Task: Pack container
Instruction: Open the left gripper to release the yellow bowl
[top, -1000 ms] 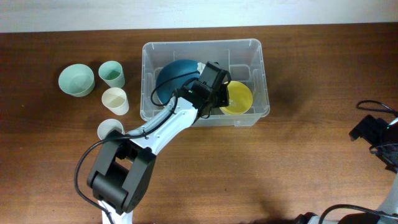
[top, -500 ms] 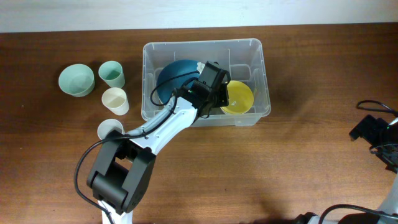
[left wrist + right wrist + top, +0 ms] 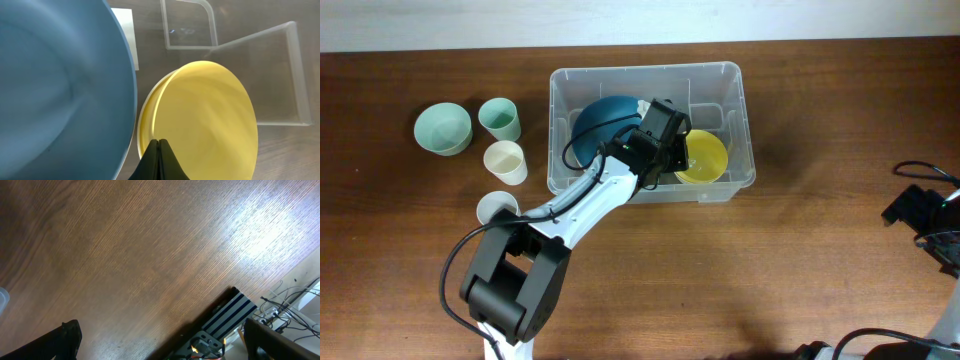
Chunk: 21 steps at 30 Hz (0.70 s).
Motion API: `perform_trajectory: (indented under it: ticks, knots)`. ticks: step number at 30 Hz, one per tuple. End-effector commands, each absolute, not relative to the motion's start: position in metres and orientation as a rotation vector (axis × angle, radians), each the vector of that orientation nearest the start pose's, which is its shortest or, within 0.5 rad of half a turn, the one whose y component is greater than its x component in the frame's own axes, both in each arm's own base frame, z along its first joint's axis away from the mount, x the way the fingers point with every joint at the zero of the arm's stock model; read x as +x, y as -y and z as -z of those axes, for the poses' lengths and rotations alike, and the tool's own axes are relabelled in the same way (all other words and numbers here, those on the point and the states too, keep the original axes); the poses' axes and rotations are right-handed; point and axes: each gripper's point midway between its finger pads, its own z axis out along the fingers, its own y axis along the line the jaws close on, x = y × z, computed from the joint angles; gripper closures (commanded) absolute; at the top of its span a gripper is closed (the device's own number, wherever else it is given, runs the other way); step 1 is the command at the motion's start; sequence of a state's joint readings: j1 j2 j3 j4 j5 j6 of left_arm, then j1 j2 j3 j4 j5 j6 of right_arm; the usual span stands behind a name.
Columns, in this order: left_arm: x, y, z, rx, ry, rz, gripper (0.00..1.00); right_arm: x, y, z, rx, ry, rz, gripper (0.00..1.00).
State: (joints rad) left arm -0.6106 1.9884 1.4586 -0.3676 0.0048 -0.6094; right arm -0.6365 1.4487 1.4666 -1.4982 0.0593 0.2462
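Just below the left gripper (image 3: 158, 146) lies the near edge of a yellow bowl (image 3: 205, 115); the two fingers are pressed tip to tip, and nothing shows between them. To the left of those tips in the wrist view, a large blue bowl (image 3: 60, 85) sits beside the yellow bowl's rim; beyond it a white label (image 3: 127, 30) shows on the clear floor. Both bowls sit inside the container (image 3: 720, 75), and the gripper hangs over its middle, between the blue bowl and the yellow one; ahead of the tips and to their right rise the container's clear walls. Well out to the arm's left, on the table (image 3: 770, 270) outside the bin, stand a pale green bowl (image 3: 443, 128), a green cup (image 3: 500, 118), a cream cup (image 3: 505, 160) and a white cup (image 3: 497, 208). The right gripper (image 3: 160, 327) is far from the container, near the table's right edge; its fingers are spread wide, with only bare wood beneath them.
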Motion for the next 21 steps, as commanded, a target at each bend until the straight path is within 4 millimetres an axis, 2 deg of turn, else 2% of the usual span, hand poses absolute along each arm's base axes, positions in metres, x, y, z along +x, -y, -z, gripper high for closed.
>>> perform_trajectory:
  ticks: [1,5,21]
  knots:
    - [0.429,0.305,-0.091,0.021,-2.538,0.537,0.95,0.197,0.16,-0.194,1.318,-2.771,0.111,0.01]
    - [0.431,0.307,-0.093,0.052,-2.522,0.535,0.92,0.197,0.16,-0.194,1.319,-2.771,0.111,0.01]
    - [0.425,0.295,-0.083,0.049,-2.567,0.456,0.93,0.197,0.16,-0.194,1.318,-2.771,0.111,0.01]
